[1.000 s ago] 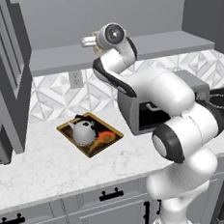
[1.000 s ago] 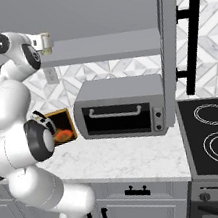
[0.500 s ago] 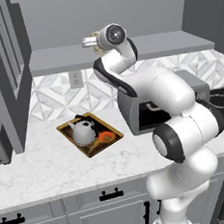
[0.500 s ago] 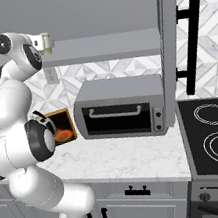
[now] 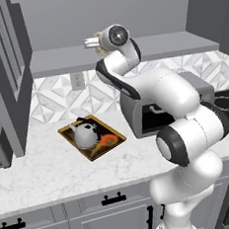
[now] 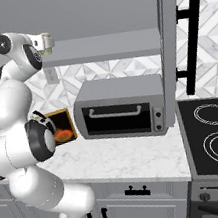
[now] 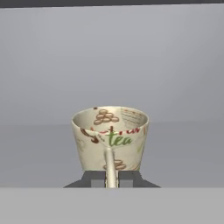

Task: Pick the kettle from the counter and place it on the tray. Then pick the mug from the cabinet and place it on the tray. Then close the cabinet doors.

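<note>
The cream mug (image 7: pixel 109 135) with a brown pattern and the word "tea" stands upright on the grey cabinet shelf (image 5: pixel 154 48), its handle turned toward the hand. My gripper (image 7: pixel 111 178) is shut on that handle. From the base, the gripper (image 5: pixel 91 42) is raised to shelf height with the mug (image 5: pixel 99 43) at its tip. From the right the mug (image 6: pixel 47 42) shows beside the hand. The silver kettle (image 5: pixel 86 134) sits on the golden-brown tray (image 5: pixel 75 146) on the white counter (image 5: pixel 43 173). Both cabinet doors stand open: one (image 5: pixel 8 72) on the left, one (image 6: pixel 170 44) on the right.
A large grey toaster oven (image 6: pixel 118 107) stands on the counter right of the tray (image 6: pixel 62 132). A black stovetop (image 6: pixel 217 132) lies further right. The right door's black bar handle (image 6: pixel 189 36) juts toward the camera. Grey drawers run below the counter.
The jaws have closed from wide open onto the mug's handle. The arm and the mug have stayed in place.
</note>
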Robot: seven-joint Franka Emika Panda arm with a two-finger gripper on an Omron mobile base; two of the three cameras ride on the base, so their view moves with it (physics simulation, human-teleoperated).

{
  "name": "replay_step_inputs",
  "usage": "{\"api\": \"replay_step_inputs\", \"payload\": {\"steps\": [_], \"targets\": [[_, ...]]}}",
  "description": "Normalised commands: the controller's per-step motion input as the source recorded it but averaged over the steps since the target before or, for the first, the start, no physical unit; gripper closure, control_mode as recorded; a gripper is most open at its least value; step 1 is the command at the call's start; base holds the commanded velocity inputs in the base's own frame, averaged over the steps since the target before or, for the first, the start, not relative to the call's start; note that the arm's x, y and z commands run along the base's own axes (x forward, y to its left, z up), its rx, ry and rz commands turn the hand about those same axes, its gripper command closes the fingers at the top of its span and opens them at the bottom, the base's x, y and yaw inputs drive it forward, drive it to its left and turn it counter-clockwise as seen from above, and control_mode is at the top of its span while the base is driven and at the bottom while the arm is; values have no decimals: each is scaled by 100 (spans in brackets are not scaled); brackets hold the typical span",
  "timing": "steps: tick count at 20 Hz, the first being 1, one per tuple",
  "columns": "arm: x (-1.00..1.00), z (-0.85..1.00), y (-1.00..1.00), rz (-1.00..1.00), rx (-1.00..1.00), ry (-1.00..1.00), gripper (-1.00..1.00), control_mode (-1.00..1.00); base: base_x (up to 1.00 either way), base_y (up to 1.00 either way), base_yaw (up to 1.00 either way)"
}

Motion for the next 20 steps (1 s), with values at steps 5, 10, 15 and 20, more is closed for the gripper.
{"api": "replay_step_inputs", "payload": {"steps": [5,10,15,20], "targets": [[0,-3,0,0,0,0,100,-100,0,0,0],[0,0,0,0,0,0,100,-100,0,0,0],[-6,0,0,0,0,0,100,-100,0,0,0],[-59,0,0,4,0,-5,100,-100,0,0,0]]}}
